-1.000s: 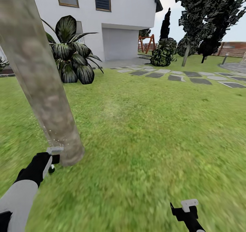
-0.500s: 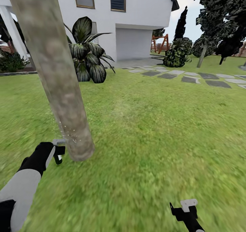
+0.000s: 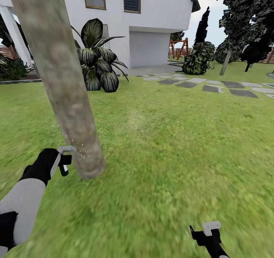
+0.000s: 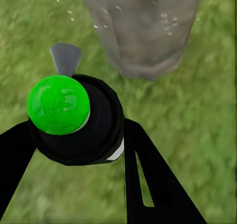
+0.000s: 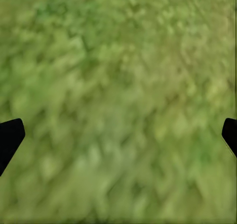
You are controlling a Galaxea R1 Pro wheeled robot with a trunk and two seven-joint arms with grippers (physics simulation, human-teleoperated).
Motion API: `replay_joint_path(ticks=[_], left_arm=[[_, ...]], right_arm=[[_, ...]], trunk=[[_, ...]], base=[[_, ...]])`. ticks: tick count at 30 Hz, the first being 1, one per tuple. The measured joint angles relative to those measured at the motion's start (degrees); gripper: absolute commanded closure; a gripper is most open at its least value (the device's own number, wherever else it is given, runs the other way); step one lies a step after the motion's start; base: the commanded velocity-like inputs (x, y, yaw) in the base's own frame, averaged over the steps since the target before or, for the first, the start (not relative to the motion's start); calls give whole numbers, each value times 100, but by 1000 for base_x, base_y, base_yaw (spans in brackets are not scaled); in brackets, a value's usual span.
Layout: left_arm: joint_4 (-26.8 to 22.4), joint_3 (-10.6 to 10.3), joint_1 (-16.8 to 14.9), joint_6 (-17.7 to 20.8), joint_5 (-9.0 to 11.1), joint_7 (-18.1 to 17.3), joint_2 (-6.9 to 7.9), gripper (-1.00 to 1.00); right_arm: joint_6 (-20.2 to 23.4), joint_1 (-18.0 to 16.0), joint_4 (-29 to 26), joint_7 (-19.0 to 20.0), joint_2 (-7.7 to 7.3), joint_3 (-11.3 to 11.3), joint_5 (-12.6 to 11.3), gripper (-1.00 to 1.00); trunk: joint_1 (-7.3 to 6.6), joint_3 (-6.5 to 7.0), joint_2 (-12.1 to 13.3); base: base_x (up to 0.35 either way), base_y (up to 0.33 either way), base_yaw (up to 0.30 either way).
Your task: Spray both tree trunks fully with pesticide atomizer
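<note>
Left arm [image 3: 23, 201]: white forearm and black wrist reaching forward from the near left. Left gripper [image 3: 64, 161]: jaws closed around the pesticide atomizer [image 4: 74, 120], one black finger [image 4: 148, 179] pressed against each side of its body. Right gripper [image 3: 209, 233]: low at the near right, jaws spread wide, fingertips [image 5: 10, 137] far apart and holding nothing.
</note>
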Motion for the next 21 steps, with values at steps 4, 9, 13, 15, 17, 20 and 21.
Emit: replay_joint_path(ticks=[4, 9, 13, 15, 17, 20, 21], left_arm=[[0, 5, -6, 5, 2, 1, 10, 100], [0, 7, -14, 8, -9, 1, 25, 100], [0, 7, -16, 9, -7, 1, 21, 100], [-6, 7, -23, 9, -6, 1, 24, 100], [-8, 9, -24, 9, -11, 1, 27, 100], [-11, 15, -39, 4, -17, 11, 28, 100], [-34, 23, -41, 2, -23, 20, 28, 100]], right_arm=[[0, -1, 0, 0, 3, 0, 0, -100], [0, -1, 0, 0, 6, 0, 0, -100], [0, 0, 0, 0, 6, 0, 0, -100], [0, -2, 0, 0, 6, 0, 0, -100], [0, -2, 0, 0, 6, 0, 0, -100], [0, -3, 0, 0, 6, 0, 0, -100], [0, -3, 0, 0, 6, 0, 0, -100]], trunk=[[0, 0, 0], [0, 0, 0], [0, 0, 0], [0, 0, 0], [0, 0, 0], [0, 0, 0], [0, 0, 0]], base=[[62, -267, 0], [39, -271, 0], [1, -272, 0], [0, -273, 0], [0, -273, 2], [0, -273, 180], [0, -273, 255]])
